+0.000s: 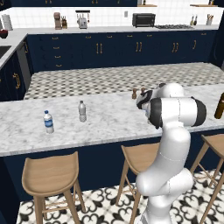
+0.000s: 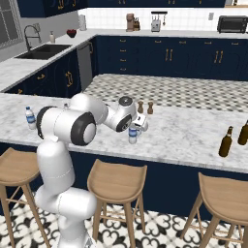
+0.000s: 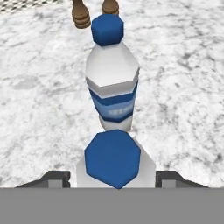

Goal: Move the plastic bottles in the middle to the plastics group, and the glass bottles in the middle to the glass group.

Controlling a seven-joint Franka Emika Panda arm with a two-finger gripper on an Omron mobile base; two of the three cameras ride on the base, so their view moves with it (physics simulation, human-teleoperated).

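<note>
Plastic bottles in the middle are what I'm working, so let me sweep across the counter. Far left stands the plastics group: a blue-labelled bottle and a plain greyish bottle, well apart from where I am. Centre now: the gripper straddles the nearer plastic bottle, one finger tip either side of its top, jaws part-way in. I cannot tell whether the pads are touching it or have any hold. Directly behind it, almost touching, is the second plastic bottle, and that's my worry: push forward or lift at a tilt and the near one knocks it over, maybe into the two brown shakers beyond. A squeeze this high, near the shoulder and cap, could also let the bottle pivot or slip out. Off to the right, two brown glass bottles stand near the counter's edge; the long carry left should stay clear of them, but a swinging bottle is what I'd watch.
</note>
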